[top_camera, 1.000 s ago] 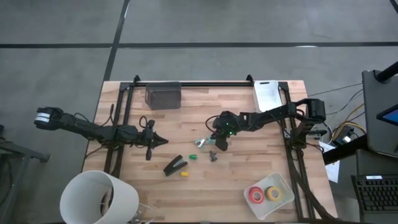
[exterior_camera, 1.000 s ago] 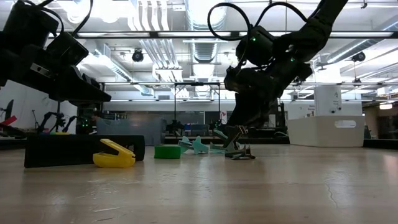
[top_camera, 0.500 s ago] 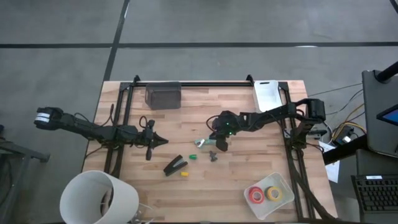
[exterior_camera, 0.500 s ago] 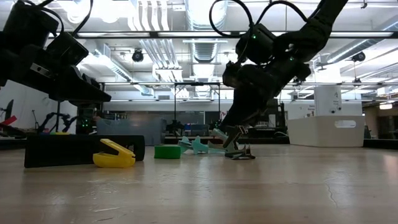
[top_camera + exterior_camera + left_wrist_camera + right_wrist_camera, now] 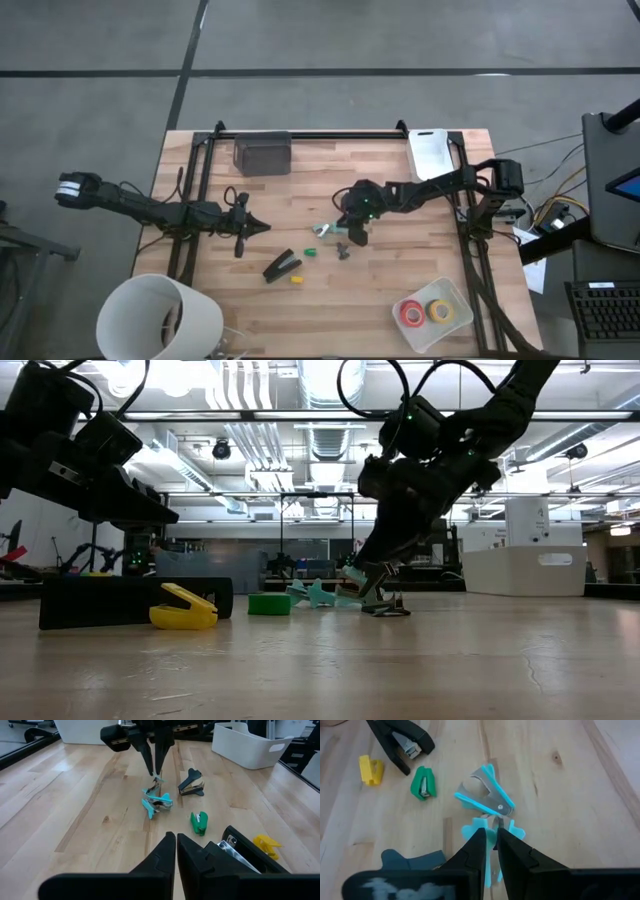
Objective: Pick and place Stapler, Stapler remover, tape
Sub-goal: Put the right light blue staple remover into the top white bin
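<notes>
over the last second the right gripper (image 5: 489,840) has edged slightly up and left at centre frame, fingers clenched on a teal staple remover (image 5: 492,832), which now hangs tilted just above the worktop (image 5: 400,270), so the pick looks secured. a second teal remover (image 5: 485,795) lies beside it. the left gripper (image 5: 176,845) waits at left, fingers clenched, empty.

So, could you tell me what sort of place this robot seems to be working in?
Probably a robotics lab or workshop. Exposed ceiling ducts and strip lights show in the low view, the wooden table stands on bare concrete floor, and a computer keyboard sits beside it.
</notes>
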Robot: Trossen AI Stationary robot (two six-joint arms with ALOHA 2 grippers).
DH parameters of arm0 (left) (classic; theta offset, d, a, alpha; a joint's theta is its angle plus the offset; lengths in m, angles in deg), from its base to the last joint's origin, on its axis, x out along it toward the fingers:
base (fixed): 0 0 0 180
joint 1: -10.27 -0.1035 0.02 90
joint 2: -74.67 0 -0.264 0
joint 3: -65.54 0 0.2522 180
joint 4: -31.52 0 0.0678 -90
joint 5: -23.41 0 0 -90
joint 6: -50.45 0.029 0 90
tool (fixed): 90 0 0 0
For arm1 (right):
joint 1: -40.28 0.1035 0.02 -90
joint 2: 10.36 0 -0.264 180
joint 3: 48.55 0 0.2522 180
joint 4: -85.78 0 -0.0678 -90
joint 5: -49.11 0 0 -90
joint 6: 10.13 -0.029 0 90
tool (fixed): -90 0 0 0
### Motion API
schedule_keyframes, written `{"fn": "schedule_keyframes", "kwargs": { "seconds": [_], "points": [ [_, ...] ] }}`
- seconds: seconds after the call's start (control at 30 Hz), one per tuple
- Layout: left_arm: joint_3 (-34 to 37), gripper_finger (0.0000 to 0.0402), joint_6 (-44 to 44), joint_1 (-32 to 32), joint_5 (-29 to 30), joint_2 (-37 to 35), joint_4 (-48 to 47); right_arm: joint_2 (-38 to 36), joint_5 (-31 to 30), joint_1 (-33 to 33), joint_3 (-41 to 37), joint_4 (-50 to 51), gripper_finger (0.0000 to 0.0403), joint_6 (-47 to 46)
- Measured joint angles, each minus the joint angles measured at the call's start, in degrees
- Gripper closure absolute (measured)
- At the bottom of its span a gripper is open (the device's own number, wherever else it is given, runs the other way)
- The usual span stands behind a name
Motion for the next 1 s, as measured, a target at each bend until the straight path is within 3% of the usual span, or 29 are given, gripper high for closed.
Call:
{"fn": "schedule_keyframes", "kwargs": {
  "seconds": [0.43, 1.0],
  "points": [
    [0.0, 0.038, 0.0, 0.01, 0.0, 0.0, 0.0, 0.0, -1.44, 1.08, 0.0, 0.45, 0.0394, 0.98],
    [0.01, 0.0383, 0.0, 0.01, 0.0, 0.01, 0.02, -1.48, -2.85, 1.7, 0.22, 1.39, 0.0395, -0.5]
  ]
}}
